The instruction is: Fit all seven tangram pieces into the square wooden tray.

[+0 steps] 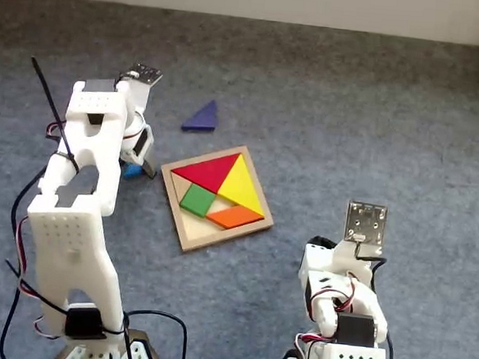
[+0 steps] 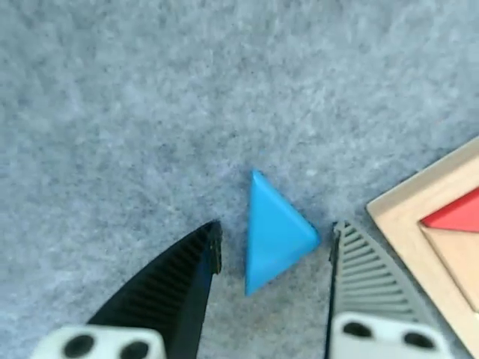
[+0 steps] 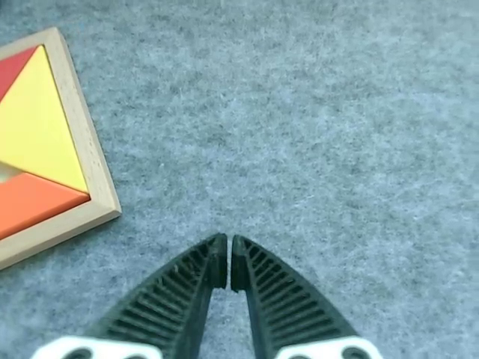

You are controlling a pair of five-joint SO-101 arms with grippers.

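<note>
Found, nearest the arm bases, the right gripper (image 3: 228, 262) pressed together on nothing, over the bare grey bench (image 1: 375, 115) just off a corner of the tray (image 1: 227, 235). Counted four pieces seated in that tray: red triangle (image 1: 207, 171), yellow triangle (image 1: 243, 186), green square (image 1: 197, 199) and orange slanted piece (image 1: 234, 217), with bare wood showing along the side towards the left arm. Beyond it, met the left gripper (image 2: 275, 243) spread wide and low over the bench, one finger on each side of the blue triangle (image 2: 275, 232) and touching neither side; saw that piece lying flat just beside the tray's corner. Farthest off, noted a purple triangle (image 1: 201, 118) flat on the bench, apart from the tray. Judged the blue triangle light, stiff and thin, with smooth painted faces likely to slip. Judged its slanting sides apt to squirt it out of a pinch. Reckoned it best taken low against the bench, one finger flat on the long edge and the other on the opposite corner.
</note>
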